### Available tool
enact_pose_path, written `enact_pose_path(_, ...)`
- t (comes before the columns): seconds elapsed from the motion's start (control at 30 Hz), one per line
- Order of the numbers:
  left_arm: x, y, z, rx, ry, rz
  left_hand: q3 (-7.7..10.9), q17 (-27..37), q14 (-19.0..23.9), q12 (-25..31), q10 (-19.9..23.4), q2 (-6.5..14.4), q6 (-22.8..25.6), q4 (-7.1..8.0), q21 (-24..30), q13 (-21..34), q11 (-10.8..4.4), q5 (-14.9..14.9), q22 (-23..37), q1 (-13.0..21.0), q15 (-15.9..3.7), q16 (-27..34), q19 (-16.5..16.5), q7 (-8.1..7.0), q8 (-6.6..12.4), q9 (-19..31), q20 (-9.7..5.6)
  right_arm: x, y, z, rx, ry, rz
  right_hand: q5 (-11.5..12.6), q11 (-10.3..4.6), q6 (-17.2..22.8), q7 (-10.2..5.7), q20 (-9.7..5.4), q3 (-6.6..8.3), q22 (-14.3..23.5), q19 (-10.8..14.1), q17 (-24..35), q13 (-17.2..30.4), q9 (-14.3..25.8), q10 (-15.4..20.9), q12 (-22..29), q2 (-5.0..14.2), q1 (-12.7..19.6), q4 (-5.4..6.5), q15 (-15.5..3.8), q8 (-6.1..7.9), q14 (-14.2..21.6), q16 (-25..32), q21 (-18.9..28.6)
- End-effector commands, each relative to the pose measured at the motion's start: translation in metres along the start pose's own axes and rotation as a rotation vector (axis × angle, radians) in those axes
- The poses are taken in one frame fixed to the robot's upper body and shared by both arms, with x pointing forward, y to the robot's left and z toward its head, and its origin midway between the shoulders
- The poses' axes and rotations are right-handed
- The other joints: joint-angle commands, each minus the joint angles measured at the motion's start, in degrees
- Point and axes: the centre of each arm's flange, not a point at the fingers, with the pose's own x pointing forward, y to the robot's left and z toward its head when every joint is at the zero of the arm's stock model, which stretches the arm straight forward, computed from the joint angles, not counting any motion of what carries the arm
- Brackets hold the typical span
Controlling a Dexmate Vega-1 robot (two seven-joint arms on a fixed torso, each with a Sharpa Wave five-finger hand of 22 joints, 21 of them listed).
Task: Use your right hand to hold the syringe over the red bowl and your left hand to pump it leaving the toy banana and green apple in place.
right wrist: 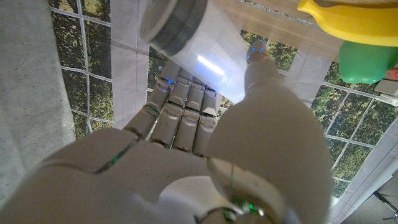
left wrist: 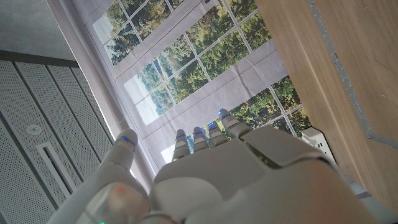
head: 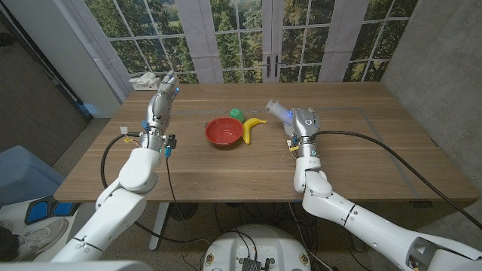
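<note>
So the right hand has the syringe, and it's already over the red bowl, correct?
Not quite. The right hand does hold the syringe, but in the head view it sits to the right of the banana, not over the bowl.

Wooden table (head: 226, 169) before tall paned windows (head: 248, 34) showing trees.

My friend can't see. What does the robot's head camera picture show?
The right hand holds a clear syringe beside a toy banana, not yet over the red bowl. A green apple sits behind the bowl, and the left hand hangs empty at the table's far left.
</note>
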Motion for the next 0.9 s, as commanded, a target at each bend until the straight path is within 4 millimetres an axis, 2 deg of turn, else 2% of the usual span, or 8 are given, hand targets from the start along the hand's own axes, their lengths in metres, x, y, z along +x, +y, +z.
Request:
enact_pose_path(0.03,0.002,0.000,-0.011,-0.005,0.036,0.001,-0.02,0.06,-0.33,-0.05,-0.31,0.95,-0.02,-0.23,-0.14,0.28,-0.12,0.15,0.13,0.27,-2.51,0.06,0.49,0.59,-0.03,0.31,-0.42,-0.002,0.004,-0.013,-0.077,0.039,0.056,0.46,-7.31,9.80,-9.70,-4.14,1.55,0.02,-0.30,0.09,0.35,0.75,7.30,-0.11,6.58,5.46,0.75,-7.18,0.45,-0.07,-0.18,0.18)
enact_pose_path(0.63,0.007,-0.004,-0.014,0.003,0.064,-0.013,-0.03,0.07,-0.47,-0.10,-0.50,1.03,-0.17,-0.23,-0.23,0.28,-0.02,0.15,0.14,0.23,-2.48,0.05,0.39,0.65,0.07,0.31,-0.51,-0.002,0.006,-0.035,-0.172,0.142,0.138,0.78,-7.34,8.34,-9.85,-4.01,1.68,0.00,-0.47,0.32,1.11,0.89,6.67,-0.20,7.04,4.88,1.14,-6.84,0.01,-0.12,-0.24,0.29)
enact_pose_path(0.9,0.009,-0.006,-0.015,0.005,0.071,-0.019,-0.06,0.08,-0.61,-0.16,-0.71,1.04,-0.27,-0.24,-0.27,0.28,0.18,0.14,0.14,0.21,-2.37,0.02,0.33,0.19,0.08,0.30,-0.57,0.001,0.007,-0.043,-0.190,0.185,0.162,1.71,-6.93,5.87,-9.67,-3.54,2.38,-0.02,-1.35,-0.29,1.83,1.10,4.44,-0.98,8.34,3.60,1.81,-6.38,-0.71,-1.45,-1.51,0.16)
